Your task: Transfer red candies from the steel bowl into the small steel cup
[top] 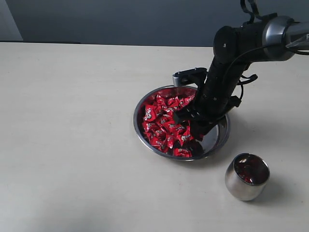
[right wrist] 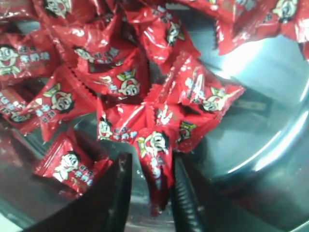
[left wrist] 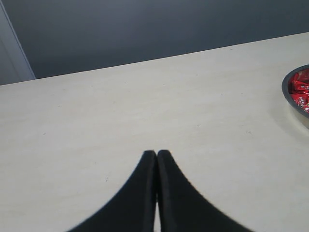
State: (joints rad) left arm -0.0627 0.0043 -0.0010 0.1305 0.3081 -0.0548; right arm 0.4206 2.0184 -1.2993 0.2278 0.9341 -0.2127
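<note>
The right gripper [right wrist: 151,160] stood spread in the steel bowl [right wrist: 260,96], one red candy [right wrist: 155,144] between its fingers [right wrist: 113,198] (more heaped ahead).

- The left gripper [left wrist: 157,153] shows as two black, curved fingers, pressed flat together with only a thin seam between them.
- Beneath and beyond them lies a pale cream table [left wrist: 145,96], mostly bare.
- Well apart from the fingers, the steel bowl [left wrist: 286,94] is cut off by the picture's edge; only part of its rim shows.
- Red candies [left wrist: 300,87] in shiny wrappers lie inside it.
- A dark grey-blue wall [left wrist: 145,29] rises behind the table.
</note>
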